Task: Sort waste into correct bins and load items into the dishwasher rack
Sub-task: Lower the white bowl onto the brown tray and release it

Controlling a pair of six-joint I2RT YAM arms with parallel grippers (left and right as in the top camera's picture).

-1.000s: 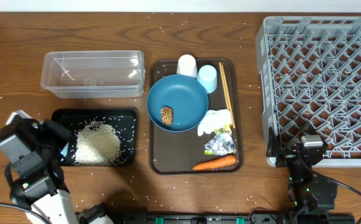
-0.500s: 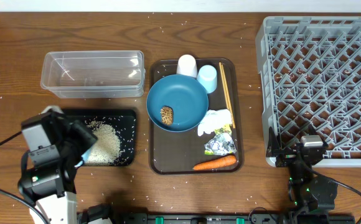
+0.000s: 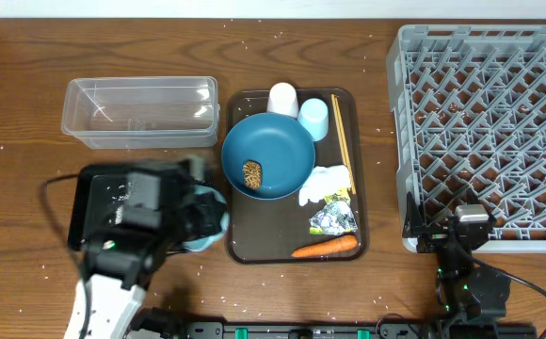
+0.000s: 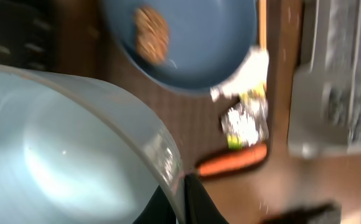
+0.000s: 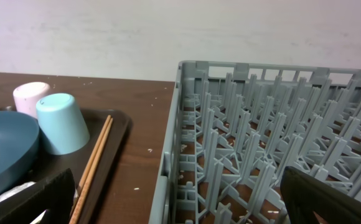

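Bowl (image 4: 62,155) rim (pale blue) pinched in left pincer (image 4: 182,193).

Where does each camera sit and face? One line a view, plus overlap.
Overhead: above the table, facing down; square grey plastic rack right, left arm and right arm below.
Left wrist: faces down over its gripped pale blue-white bowl; jaws at bottom.
Right wrist: low, level, beside the rack; open jaws at corners.
All share the round dark-blue plate.
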